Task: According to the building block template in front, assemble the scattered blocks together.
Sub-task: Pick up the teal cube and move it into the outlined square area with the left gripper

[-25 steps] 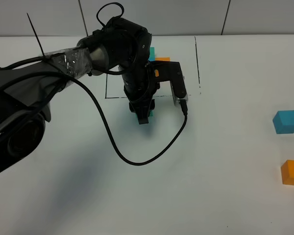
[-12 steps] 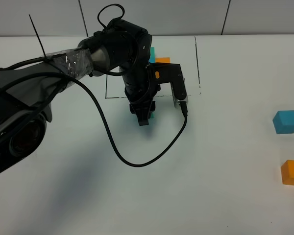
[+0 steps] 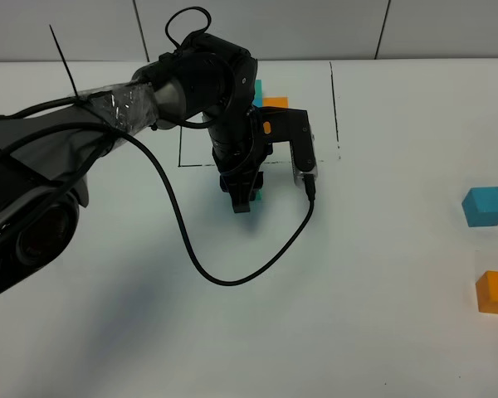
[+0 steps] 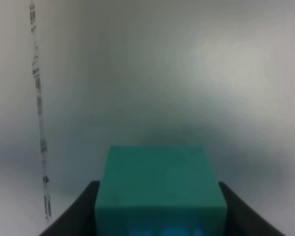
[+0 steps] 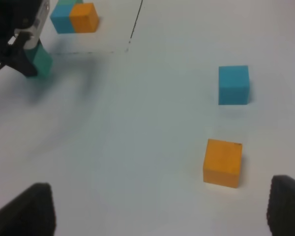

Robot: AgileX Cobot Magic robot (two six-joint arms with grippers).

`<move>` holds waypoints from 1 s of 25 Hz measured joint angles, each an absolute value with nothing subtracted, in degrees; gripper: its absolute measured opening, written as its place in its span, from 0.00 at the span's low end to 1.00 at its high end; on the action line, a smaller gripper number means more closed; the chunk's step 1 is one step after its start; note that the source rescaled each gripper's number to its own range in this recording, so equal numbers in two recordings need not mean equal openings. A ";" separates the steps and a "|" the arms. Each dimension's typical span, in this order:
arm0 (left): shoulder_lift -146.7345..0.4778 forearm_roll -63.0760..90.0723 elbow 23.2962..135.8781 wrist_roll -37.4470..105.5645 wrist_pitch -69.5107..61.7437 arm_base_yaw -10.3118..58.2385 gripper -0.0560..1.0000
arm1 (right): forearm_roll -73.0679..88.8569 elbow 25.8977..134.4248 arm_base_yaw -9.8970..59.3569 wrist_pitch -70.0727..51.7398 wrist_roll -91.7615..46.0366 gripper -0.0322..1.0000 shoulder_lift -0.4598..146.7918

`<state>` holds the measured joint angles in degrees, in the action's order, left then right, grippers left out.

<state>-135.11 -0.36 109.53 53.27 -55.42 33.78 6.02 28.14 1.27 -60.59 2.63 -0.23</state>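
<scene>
My left gripper (image 3: pixel 241 197) is shut on the teal-green cube (image 4: pixel 160 189), low over the table just in front of the frame's near dashed line (image 3: pixel 315 162). In the left wrist view its dark fingers (image 4: pixel 73 219) flank the cube. The template (image 5: pixel 73 17) sits inside the black-lined rectangle; the left arm hides most of it in the high view, where only its teal (image 3: pixel 256 87) and orange (image 3: pixel 275 101) parts show. The sky-blue cube (image 3: pixel 485 206) and the orange cube (image 3: pixel 495 292) lie apart at the far right. My right gripper (image 5: pixel 157 214) is open near these two, holding nothing.
The left arm's black cable (image 3: pixel 232 278) loops over the table's middle. The frame's right line (image 3: pixel 333 99) runs toward the back wall. White table surface (image 3: pixel 373 274) lies between the frame and the two loose cubes.
The left gripper with the teal-green cube has edged slightly away from the frame's near line. The two cubes at the right have not moved.
</scene>
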 joint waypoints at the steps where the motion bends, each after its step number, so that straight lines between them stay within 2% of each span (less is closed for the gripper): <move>1: -135.47 -0.31 109.53 53.32 -55.29 33.78 0.06 | 6.02 28.14 1.27 -60.59 2.63 0.75 -0.23; 22: -137.06 0.50 109.97 56.03 -53.84 33.78 0.06 | 6.07 28.14 1.24 -60.59 2.63 0.74 -0.23; 25: -137.20 0.83 109.97 56.40 -53.08 33.78 0.16 | 6.07 28.14 1.24 -60.59 2.63 0.74 -0.23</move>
<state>-137.20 0.83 109.97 56.40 -53.08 33.78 6.07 28.14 1.24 -60.59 2.63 -0.23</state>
